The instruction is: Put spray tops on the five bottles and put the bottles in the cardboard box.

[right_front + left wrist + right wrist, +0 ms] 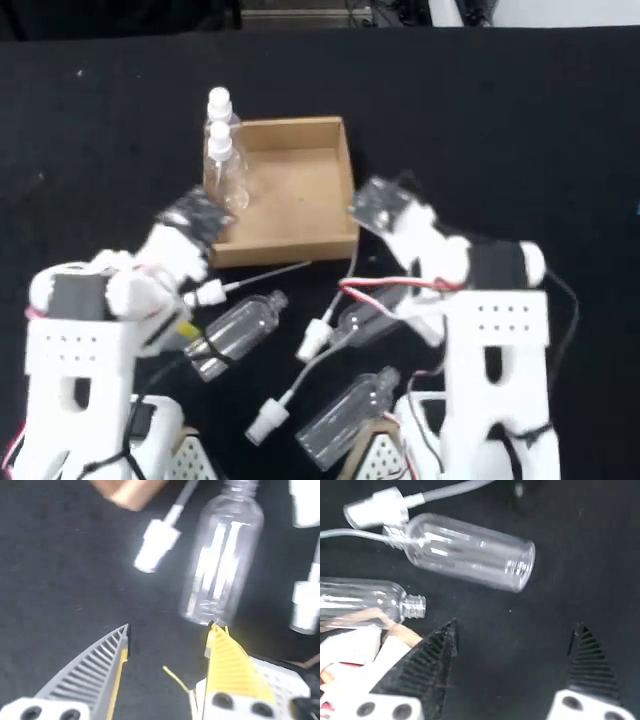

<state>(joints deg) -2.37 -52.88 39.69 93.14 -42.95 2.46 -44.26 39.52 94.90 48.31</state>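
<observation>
A: Where do the left fingers (105,667) stand?
B: Partly open, with nothing between them, over the black counter (520,120) on the arms' side of the cardboard box (290,247). The yellow one's tip lies just beside the base of an uncapped bottle (222,560) lying flat; whether it touches, I cannot tell. A loose spray top (156,545) lies next to that bottle, apart from it.
A: And the right fingers (427,667)?
B: Wide apart and also empty, above the counter. Past their tips lie two more open bottles: one (470,552) with a spray top (375,511) close by its neck, the other (365,600) beside it.
A: Anything in the box yet?
B: Two capped bottles (226,172) stand upright at its wall on the left arm's side, one behind the other, inside as far as I can tell. The three without tops lie outside the box, on the arms' side, with three spray tops among them.
</observation>
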